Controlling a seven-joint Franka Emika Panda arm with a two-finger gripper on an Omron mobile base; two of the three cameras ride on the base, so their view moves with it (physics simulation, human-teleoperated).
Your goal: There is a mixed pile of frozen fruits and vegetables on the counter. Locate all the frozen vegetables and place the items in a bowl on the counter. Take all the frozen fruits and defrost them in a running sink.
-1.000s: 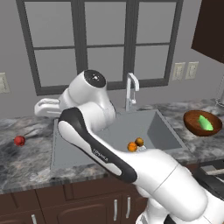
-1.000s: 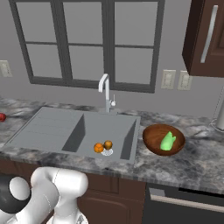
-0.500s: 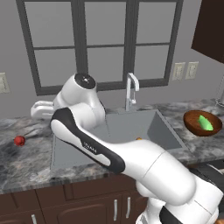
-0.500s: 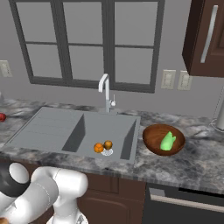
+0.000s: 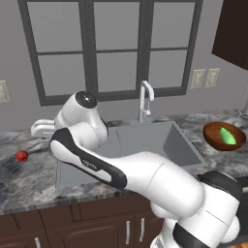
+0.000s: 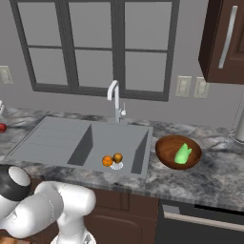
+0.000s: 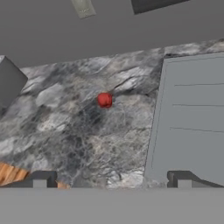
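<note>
One item is left out on the grey marbled stone counter (image 5: 29, 186): a small red ball (image 5: 21, 155), sitting on the left stretch of the counter, well apart from the ribbed drainboard edge of the large grey rectangular sink (image 6: 52, 143). From the hand view the red ball (image 7: 104, 100) lies ahead of the two-finger gripper (image 7: 111, 179) and slightly to its left, with bare counter between them; the drainboard runs along the right side of that view. It's a ball, so there is no long axis to align to, and any approach angle should work. Gripper fingers stand wide apart with nothing between them. Arm is swung far left over the counter, elbow high, hand out beyond the sink's left edge and looking down at the stone. Further right, a bright orange ball (image 6: 107, 161) and a darker brownish orange ball (image 6: 117, 157) lie touching by the round drain in the basin. At the right end of the counter, the wide reddish-brown wooden bowl (image 6: 167, 155) holds the bright green pointed leafy piece (image 6: 182, 154). Next move, as I read it: descend forward onto the red ball.
</note>
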